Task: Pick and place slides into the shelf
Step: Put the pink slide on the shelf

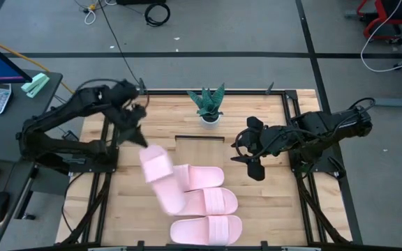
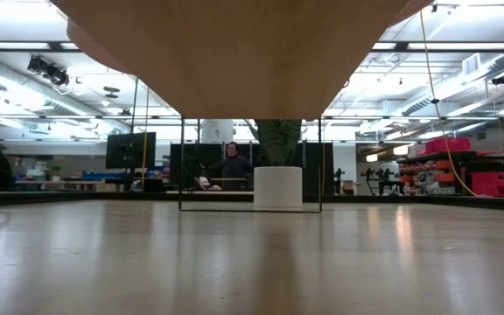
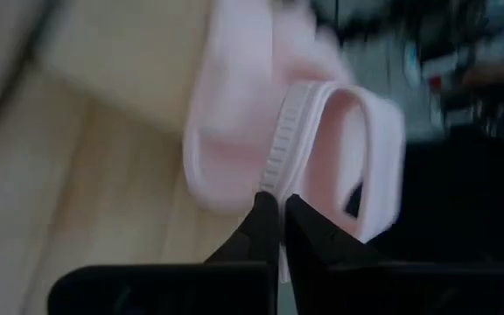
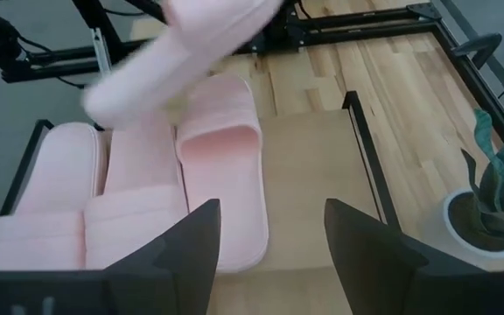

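Note:
My left gripper (image 1: 139,141) (image 3: 276,203) is shut on one pale pink slide (image 1: 160,178) and carries it in the air over the table's left-centre. The slide shows blurred in the right wrist view (image 4: 178,52). Three more slides (image 1: 201,176) (image 1: 216,202) (image 1: 206,229) lie side by side, soles down, on the long pale wood shelf (image 4: 313,175). My right gripper (image 1: 246,159) (image 4: 274,254) is open and touches nothing. It hovers right of the shelf, pointing toward the nearest lying slide (image 4: 221,175). My left gripper pinches the slide between its two fingers at the ribbed edge (image 3: 280,162), beside the strap loop (image 3: 376,149). The slide is lifted clear. It hangs tilted below the fingers, with its far end (image 1: 173,203) over the lying slides.
A potted plant (image 1: 208,104) (image 2: 278,186) stands at the table's far middle, behind a thin black frame (image 1: 199,138). Black frame rails run along the table's left and right sides. The low view shows pale wood (image 2: 234,52) overhead and a person (image 2: 232,162) far off in the room.

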You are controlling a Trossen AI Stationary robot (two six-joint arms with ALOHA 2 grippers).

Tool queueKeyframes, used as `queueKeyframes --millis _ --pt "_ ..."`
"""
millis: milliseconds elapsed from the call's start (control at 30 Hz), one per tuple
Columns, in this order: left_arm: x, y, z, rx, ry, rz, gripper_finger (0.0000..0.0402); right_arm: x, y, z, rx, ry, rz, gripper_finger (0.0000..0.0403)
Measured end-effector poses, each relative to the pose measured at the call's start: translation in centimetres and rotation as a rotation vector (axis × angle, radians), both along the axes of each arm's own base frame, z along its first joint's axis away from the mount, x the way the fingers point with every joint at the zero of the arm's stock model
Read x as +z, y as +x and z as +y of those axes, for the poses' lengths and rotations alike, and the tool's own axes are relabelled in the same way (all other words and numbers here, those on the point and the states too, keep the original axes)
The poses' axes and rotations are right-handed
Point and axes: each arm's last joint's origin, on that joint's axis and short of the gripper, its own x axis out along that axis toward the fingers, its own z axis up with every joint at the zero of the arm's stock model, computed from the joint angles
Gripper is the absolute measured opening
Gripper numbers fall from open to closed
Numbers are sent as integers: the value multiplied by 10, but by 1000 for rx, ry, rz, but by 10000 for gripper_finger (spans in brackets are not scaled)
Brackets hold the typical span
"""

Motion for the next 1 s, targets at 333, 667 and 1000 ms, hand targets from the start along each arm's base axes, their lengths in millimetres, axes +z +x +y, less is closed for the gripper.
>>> queueKeyframes --millis 333,667,1000 --pt "29 15 22 497 54 -98 9 -9 -8 -3 -27 -10 121 208" --pt "43 -11 -10 1015 105 -86 8 -11 -13 -1 -18 -36 162 197" --pt "36 3 -59 1032 66 -69 8 -11 -13 -1 -10 -48 162 193"
